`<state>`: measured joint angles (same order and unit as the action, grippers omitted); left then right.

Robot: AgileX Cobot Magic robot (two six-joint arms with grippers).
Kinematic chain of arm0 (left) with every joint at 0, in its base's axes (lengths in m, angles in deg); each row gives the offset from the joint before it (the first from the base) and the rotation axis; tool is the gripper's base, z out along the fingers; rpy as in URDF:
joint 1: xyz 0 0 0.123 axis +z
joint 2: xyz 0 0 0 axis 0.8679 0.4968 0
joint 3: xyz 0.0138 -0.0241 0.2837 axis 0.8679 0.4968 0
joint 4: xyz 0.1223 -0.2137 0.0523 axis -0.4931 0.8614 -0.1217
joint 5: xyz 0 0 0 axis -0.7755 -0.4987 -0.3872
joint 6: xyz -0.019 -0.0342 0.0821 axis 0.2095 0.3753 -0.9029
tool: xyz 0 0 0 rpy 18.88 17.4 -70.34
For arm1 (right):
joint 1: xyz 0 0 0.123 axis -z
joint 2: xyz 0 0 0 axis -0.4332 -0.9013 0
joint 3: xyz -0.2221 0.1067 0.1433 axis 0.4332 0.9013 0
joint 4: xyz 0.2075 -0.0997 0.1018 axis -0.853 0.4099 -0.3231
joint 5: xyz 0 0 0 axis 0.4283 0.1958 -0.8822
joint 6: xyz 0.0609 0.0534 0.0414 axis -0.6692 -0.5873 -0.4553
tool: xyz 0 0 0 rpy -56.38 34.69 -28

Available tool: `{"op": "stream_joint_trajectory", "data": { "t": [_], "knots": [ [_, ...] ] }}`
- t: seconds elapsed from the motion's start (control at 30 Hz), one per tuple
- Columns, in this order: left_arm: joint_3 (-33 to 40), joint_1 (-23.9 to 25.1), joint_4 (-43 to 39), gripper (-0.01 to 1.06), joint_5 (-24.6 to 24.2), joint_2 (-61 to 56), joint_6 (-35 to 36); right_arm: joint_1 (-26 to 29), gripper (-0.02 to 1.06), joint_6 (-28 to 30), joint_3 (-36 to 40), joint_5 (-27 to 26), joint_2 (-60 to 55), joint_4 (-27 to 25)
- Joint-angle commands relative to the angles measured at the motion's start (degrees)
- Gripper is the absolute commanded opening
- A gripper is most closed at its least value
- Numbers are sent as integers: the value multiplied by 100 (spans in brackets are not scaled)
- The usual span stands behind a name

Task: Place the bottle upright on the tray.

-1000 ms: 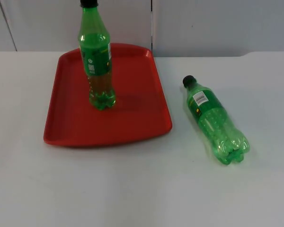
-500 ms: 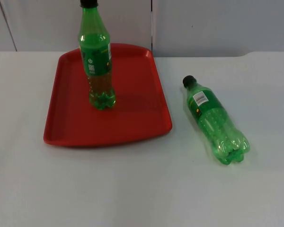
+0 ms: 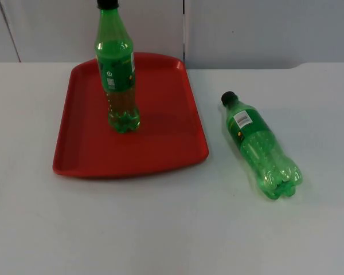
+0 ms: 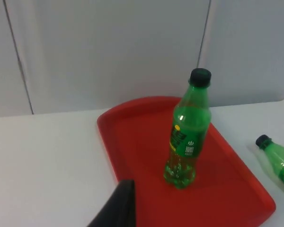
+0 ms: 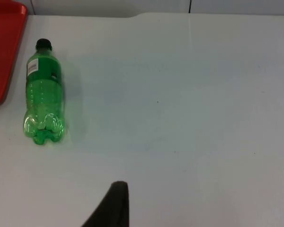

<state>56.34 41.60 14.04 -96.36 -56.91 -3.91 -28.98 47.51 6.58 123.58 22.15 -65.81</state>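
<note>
Bottle (image 3: 261,148) lies beside tray (image 3: 160,149).

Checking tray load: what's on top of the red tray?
One upright green plastic bottle with black cap stands on the red plastic tray. The tray floor directly under the bottle's base is covered.

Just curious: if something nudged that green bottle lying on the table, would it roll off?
Probably. The lying bottle is round and rests on its side on the flat white table, so a sideways nudge should roll it. It looks empty, so likely light. Its smooth plastic may be slippery.
</note>
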Motion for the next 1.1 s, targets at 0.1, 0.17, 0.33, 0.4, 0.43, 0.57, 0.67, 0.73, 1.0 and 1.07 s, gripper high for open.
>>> {"op": "stream_joint_trajectory", "data": {
  "t": [0.1, 0.17, 0.33, 0.4, 0.43, 0.57, 0.67, 0.73, 1.0, 1.07],
  "knots": [
    [27, -29, 693, 105, -279, -452, -687, 24, 105, 91, 15, -47, 24, -31],
    [27, -29, 956, 105, -429, -661, -1067, 24, 105, 91, 15, -47, 24, -31],
    [27, -29, 1147, 105, -972, -1179, -1550, 24, 105, 91, 15, -47, 24, -31],
    [27, -29, 1147, 105, -1093, -1300, -1563, 24, 105, 91, 15, -47, 24, -31],
    [27, -29, 1147, 105, -1222, -1399, -1574, 24, 105, 91, 15, -47, 24, -31],
    [27, -29, 1147, 105, -1530, -1727, -1581, 24, 105, 91, 15, -47, 24, -31],
    [27, -29, 1147, 105, -1824, -2089, -1610, 24, 105, 91, 15, -47, 24, -31],
    [27, -29, 1136, 105, -2079, -2306, -1610, 24, 105, 91, 15, -47, 24, -31],
    [27, -29, 892, 105, -3037, -2855, -1610, 24, 105, 91, 15, -47, 24, -31],
    [27, -29, 830, 105, -3258, -3028, -1610, 24, 105, 91, 15, -47, 24, -31]
  ]
}}
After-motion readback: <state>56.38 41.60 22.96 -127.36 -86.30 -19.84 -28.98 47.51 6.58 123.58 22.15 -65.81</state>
